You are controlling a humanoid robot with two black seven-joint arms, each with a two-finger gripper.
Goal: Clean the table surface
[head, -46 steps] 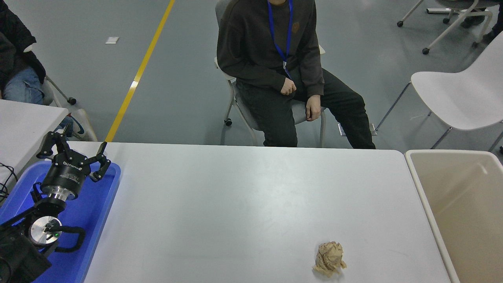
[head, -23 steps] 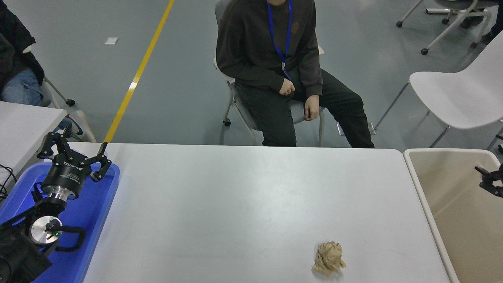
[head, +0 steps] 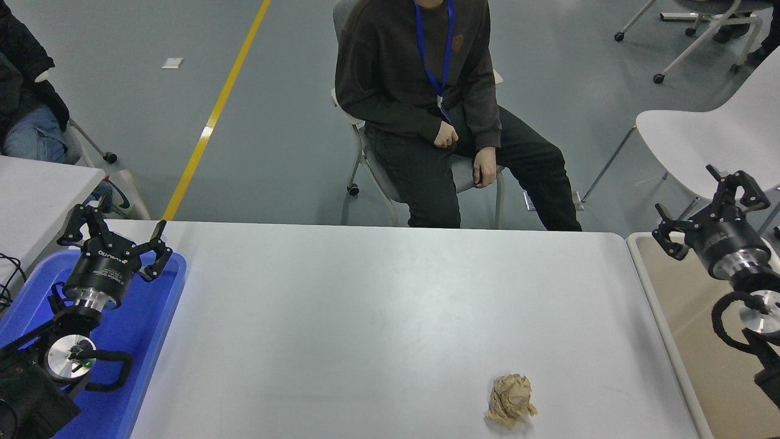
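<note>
The table surface [head: 378,305] is a wide white-grey top filling the lower middle of the head view. A crumpled ball of brown paper [head: 510,400] lies on it near the front edge, right of centre. My right gripper [head: 707,204] has come in from the right edge and hangs open above the beige bin's far corner, well up and right of the paper. My left gripper [head: 116,227] is parked open at the lower left over the blue tray, holding nothing.
A beige rectangular bin [head: 688,341] stands against the table's right end. A blue tray [head: 143,329] sits at the left end. A person in dark clothes [head: 426,110] sits on a chair beyond the far edge. A white chair [head: 701,146] stands at the upper right.
My right arm has entered from the right edge and risen over the bin. The paper ball and the left arm have stayed put.
</note>
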